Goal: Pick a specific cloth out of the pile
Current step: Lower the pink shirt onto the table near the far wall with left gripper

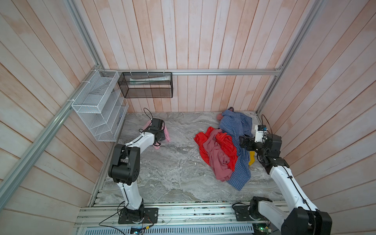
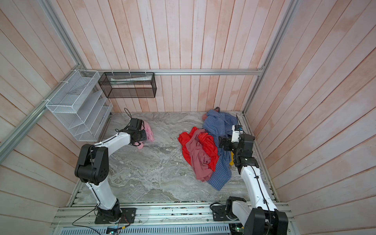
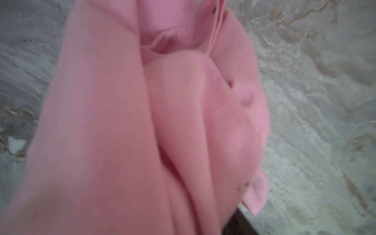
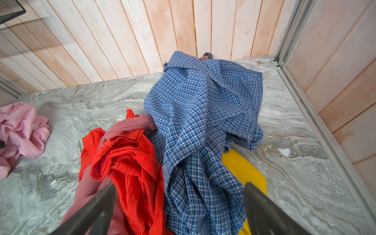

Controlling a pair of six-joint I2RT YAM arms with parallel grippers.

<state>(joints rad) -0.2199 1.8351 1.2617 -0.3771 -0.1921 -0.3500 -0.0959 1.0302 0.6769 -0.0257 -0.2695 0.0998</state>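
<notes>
The cloth (image 1: 167, 134) (image 2: 149, 132), light pink and crumpled, lies on the grey marble table at the back left, apart from the pile. My left gripper (image 1: 160, 136) (image 2: 140, 136) hangs right over it, and pink folds (image 3: 142, 122) fill the left wrist view, hiding the jaws apart from a dark sliver of one of the fingers (image 3: 238, 223). The pile (image 1: 221, 150) (image 2: 203, 150) (image 4: 183, 132) of red, mauve-pink, blue-checked and yellow garments sits at the right. My right gripper (image 1: 243, 142) (image 2: 222, 143) (image 4: 179, 187) hovers above the pile's right side, open and empty. The pink cloth (image 4: 22, 130) also shows in the right wrist view.
A white wire rack (image 1: 97, 105) and a black mesh basket (image 1: 146, 85) hang on the walls at the back left. Wooden walls and an aluminium frame close in the table (image 1: 173, 162). A yellow garment (image 4: 240, 168) pokes out beside the checked shirt.
</notes>
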